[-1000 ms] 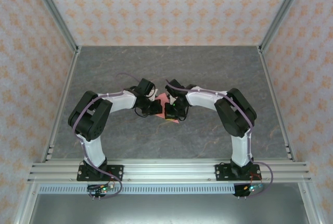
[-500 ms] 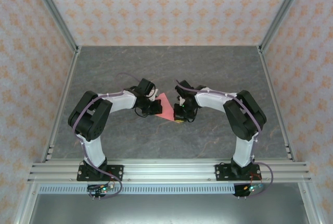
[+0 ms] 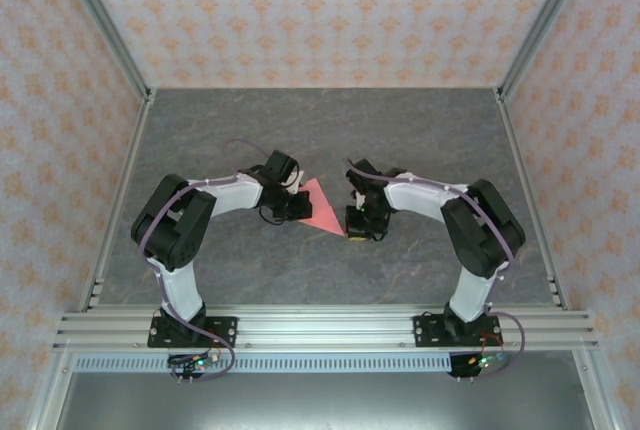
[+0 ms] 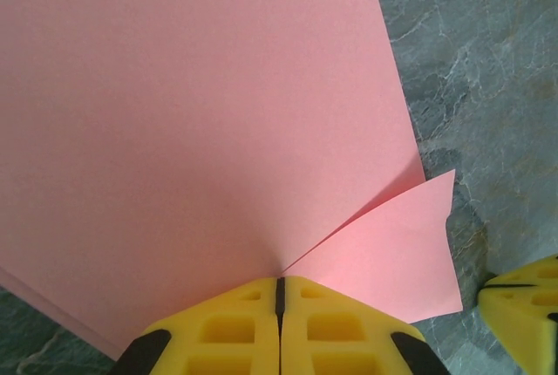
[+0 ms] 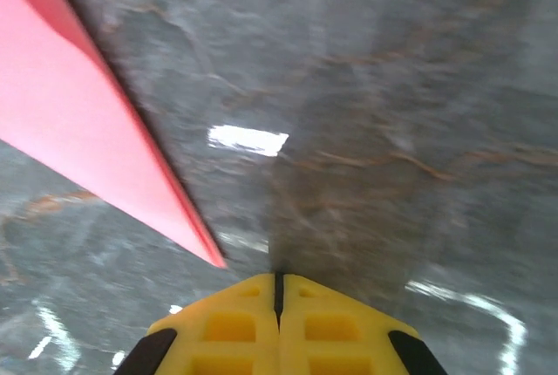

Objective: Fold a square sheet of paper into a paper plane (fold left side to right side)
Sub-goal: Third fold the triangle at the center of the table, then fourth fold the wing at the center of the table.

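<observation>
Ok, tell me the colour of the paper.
Plain salmon pink, unmarked; the paper shows best in the left wrist view.

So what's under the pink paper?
A flap of the same pink paper lies over its corner, so it is folded double there. The grey table shows all around. Whatever lies under the middle is covered.

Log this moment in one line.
paper: partly folded, on table | left jaws: shut, tips on paper | right jaws: shut, beside paper, not touching
</observation>
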Controlling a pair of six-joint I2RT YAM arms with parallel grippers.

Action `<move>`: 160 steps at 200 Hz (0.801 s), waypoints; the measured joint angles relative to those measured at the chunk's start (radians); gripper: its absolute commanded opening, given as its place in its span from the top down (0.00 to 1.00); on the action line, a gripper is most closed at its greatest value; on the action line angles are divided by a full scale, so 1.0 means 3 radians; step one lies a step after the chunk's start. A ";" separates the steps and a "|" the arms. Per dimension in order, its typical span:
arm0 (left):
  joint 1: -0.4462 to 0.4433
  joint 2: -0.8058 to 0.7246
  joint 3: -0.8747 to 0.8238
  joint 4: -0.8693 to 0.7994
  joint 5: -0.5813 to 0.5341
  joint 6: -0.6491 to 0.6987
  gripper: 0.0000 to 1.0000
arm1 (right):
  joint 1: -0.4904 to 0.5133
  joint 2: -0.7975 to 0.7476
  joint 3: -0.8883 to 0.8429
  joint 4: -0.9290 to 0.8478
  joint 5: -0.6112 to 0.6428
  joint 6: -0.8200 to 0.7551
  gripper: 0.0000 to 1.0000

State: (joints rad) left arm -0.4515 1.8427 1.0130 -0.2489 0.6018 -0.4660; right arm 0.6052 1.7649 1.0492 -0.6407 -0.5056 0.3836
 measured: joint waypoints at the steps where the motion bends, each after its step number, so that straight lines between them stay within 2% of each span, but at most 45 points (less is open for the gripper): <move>1: 0.0000 0.0000 0.0000 0.0000 0.0000 -0.0001 0.86 | 0.0000 -0.0004 -0.0001 -0.0004 0.0003 0.0000 0.94; 50: 0.0051 -0.0254 0.0039 -0.0169 -0.0022 -0.0009 0.61 | -0.0019 -0.0476 0.0014 0.0098 0.0312 -0.0284 0.62; 90: 0.0376 -0.0816 0.0032 -0.0182 -0.0017 -0.0103 0.49 | -0.0019 -0.0432 0.0028 0.0662 0.0306 -0.0500 0.44; 115: 0.0529 -0.0930 -0.0102 -0.0125 0.0036 -0.0228 0.48 | -0.0019 -0.0225 0.0038 0.1011 0.0228 -0.0565 0.42; 160: 0.0516 -0.0608 -0.0365 0.0050 0.0233 -0.0492 0.47 | -0.0019 0.0090 0.0045 0.1191 0.0141 -0.0659 0.46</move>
State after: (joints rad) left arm -0.2966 1.6604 0.9035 -0.2340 0.6716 -0.6136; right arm 0.5995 1.7920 1.0626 -0.2832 -0.4633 0.1860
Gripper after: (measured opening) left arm 0.526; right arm 0.553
